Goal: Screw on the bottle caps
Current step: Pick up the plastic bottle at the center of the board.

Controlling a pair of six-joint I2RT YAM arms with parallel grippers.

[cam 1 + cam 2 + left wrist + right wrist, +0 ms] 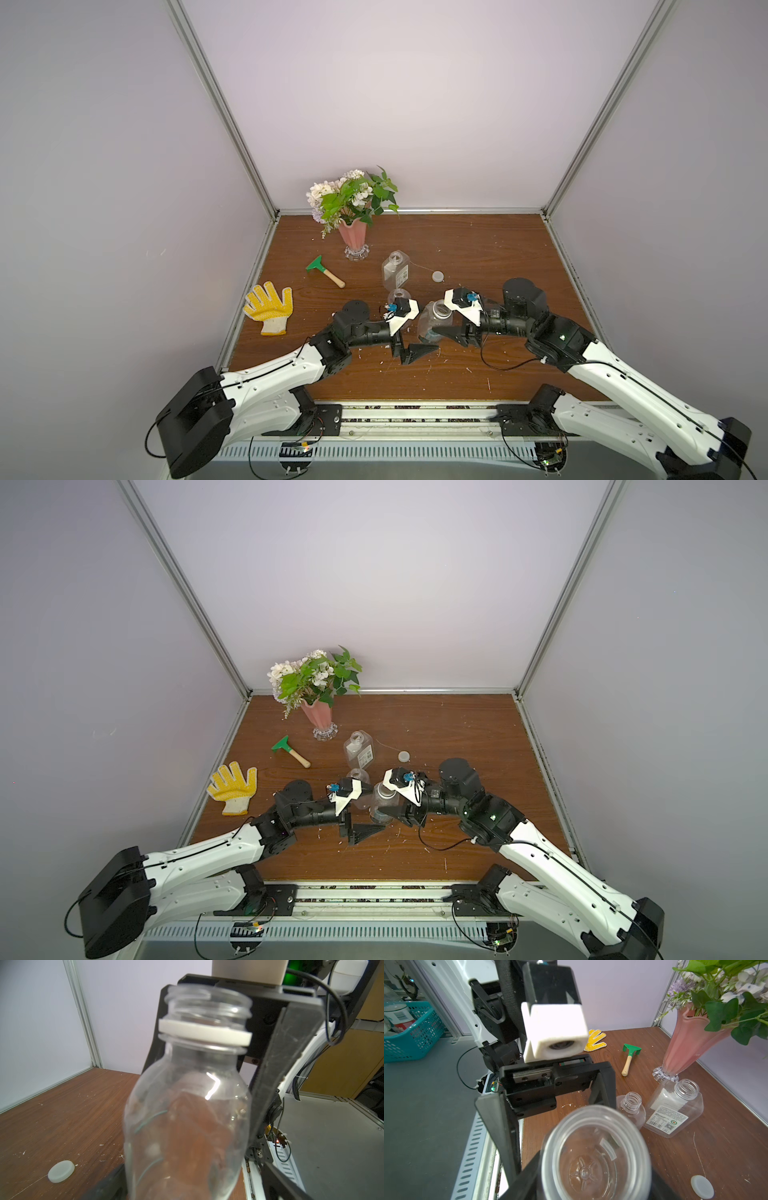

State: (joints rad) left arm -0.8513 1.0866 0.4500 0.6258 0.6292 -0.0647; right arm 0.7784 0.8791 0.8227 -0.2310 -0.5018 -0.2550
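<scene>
My right gripper (441,325) (593,1184) is shut on a rounded clear bottle (436,311) (187,1118), held well above the table, mouth uncapped, with a white ring round its neck. My left gripper (428,330) (197,1186) stands open, one finger on each side of that bottle's lower body; a gap shows on one side. One flat white cap (437,276) (61,1171) (702,1186) lies on the table behind the right gripper. A square labelled bottle (395,270) (675,1109) and a small clear bottle (359,776) (632,1107) stand uncapped further back.
A pink vase of flowers (353,239) stands at the back left. A green hand rake (324,271) and a yellow glove (269,307) lie on the left. White walls with metal rails (548,212) close in the wooden table (478,241).
</scene>
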